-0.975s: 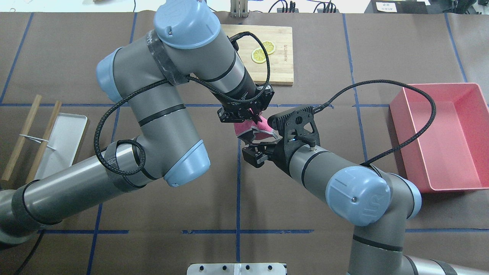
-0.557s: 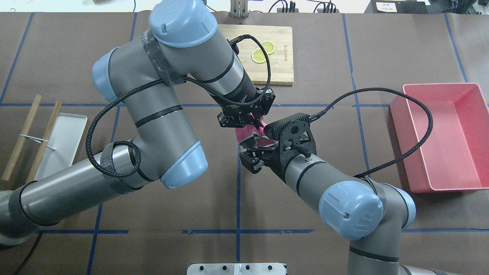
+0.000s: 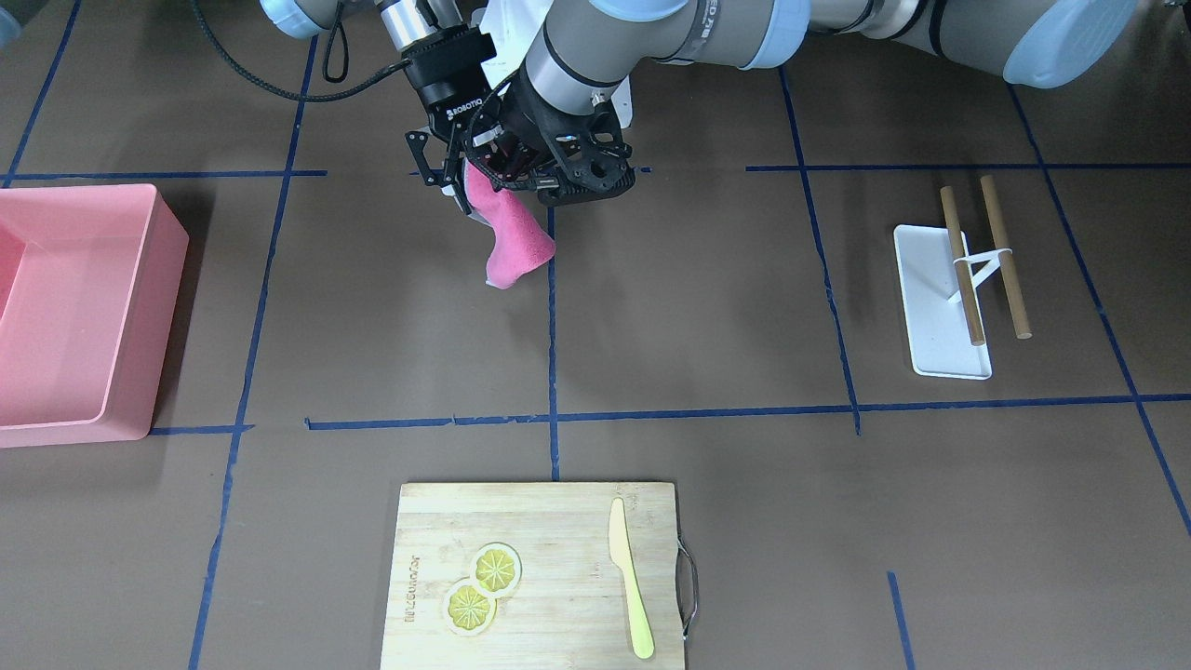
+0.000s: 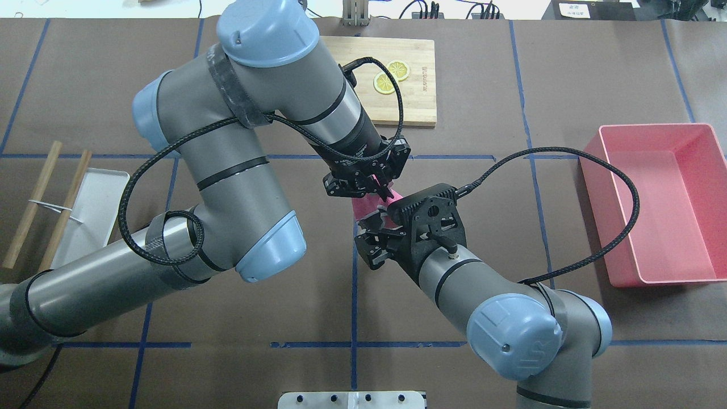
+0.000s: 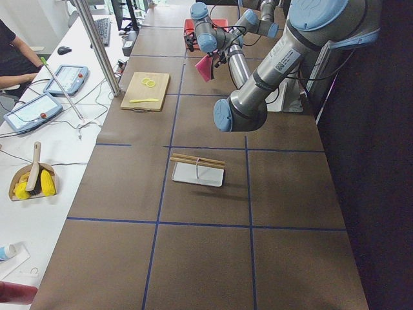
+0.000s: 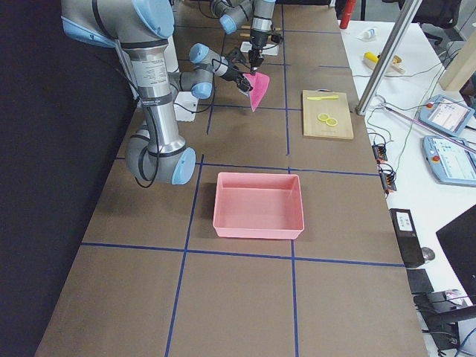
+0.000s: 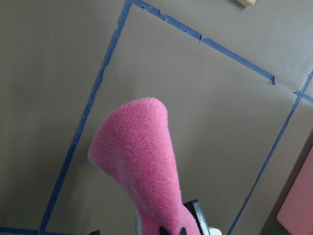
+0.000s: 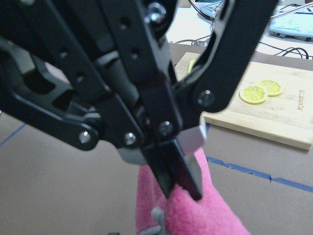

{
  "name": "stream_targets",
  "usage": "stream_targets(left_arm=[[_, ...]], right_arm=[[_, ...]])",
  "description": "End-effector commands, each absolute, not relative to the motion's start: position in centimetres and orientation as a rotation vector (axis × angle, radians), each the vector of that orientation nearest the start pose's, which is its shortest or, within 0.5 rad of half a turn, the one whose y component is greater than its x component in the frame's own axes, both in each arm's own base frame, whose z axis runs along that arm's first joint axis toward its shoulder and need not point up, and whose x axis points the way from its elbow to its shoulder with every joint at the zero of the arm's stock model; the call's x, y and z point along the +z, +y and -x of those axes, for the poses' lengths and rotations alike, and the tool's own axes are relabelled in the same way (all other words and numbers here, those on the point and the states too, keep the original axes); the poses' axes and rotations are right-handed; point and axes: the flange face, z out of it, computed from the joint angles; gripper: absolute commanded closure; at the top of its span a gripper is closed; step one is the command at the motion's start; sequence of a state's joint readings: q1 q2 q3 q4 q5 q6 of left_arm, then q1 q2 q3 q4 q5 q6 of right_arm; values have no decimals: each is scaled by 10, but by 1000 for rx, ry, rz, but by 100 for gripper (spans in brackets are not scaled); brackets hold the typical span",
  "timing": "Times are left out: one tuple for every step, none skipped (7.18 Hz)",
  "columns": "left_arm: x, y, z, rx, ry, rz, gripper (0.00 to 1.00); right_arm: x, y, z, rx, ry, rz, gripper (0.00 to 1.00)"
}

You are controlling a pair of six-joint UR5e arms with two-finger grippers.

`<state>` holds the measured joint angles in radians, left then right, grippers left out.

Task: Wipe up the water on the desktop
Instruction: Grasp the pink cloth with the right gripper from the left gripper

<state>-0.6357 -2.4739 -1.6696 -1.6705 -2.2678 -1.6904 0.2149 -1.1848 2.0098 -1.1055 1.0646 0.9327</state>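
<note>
Reading across the overhead view from its left edge. I count two wooden sticks tied by a white band, one lying across the single white tray and the other just outside it. All of it sits on the brown counter, which fills the view under both arms, gridded in blue tape.

Next, at the far edge, there's one cutting board with two lemon slices side by side; the front camera adds one yellow-green knife on it.

Centre now: my left tool has its fingers pinched tight on the top of one pink cloth. The cloth hangs down from it over a tape line. From the side cameras its lower end looks clear of the counter.

My right tool is right up against the cloth's top, jaws spread, gripping nothing.

Far right, there's one pink bin, well apart from both tools.
</note>
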Motion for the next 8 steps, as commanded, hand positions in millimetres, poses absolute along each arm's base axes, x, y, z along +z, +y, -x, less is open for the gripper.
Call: stream_targets(left_arm=[[40,-447,-488,-276,1176,333,100],[40,-447,-487,-276,1178,331,97],[40,-447,-487,-276,1178,331,95],[39,-447,-486,-275,1181,330,91],[39,-447,-486,-274,1182,330,61],[37,-446,-485,-270,1186,325,26],[38,-447,-482,-272,1188,320,7],[38,-450,-480,-277,1189,316,7]], right_arm=[[198,-291,485,-19,-950,-929,56],[202,-290,485,-16,-937,-934,70],[206,-285,486,-10,-919,-951,86],[210,-284,486,-9,-903,-961,92],[215,-284,486,-12,-892,-959,96],[217,-284,484,-9,-886,-963,98],[218,-284,482,-7,-885,-965,99],[217,-284,481,-5,-885,-967,100]])
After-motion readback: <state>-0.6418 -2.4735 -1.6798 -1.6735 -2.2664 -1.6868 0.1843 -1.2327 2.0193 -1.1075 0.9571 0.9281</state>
